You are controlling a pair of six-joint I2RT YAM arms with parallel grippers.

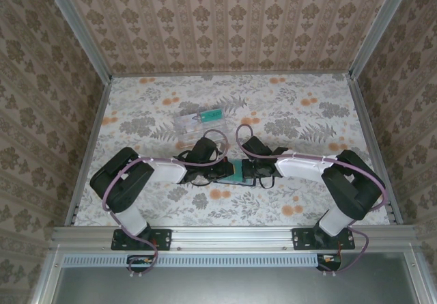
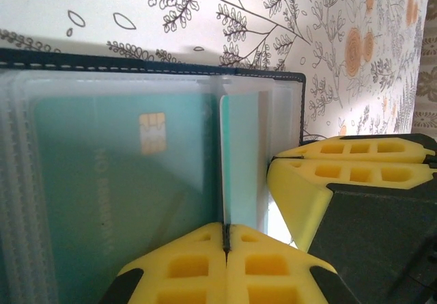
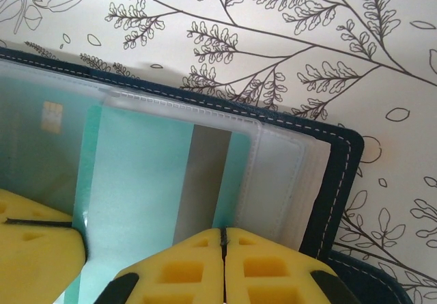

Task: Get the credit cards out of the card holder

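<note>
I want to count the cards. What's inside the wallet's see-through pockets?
Inside the card holder, one teal card with a gold chip shows through the plastic, and a paler card with a dark stripe. More pocket layers are stacked behind; anything in them is covered.

Enclosed on three sides by walls [image 1: 225, 17] papered in beige damask stripes. Floored by a worktop [image 1: 300, 113] covered in a pale floral print of grey leaves and orange blooms. Edged by silver metal rails [image 1: 232, 234]. Softly, evenly lit.
</note>
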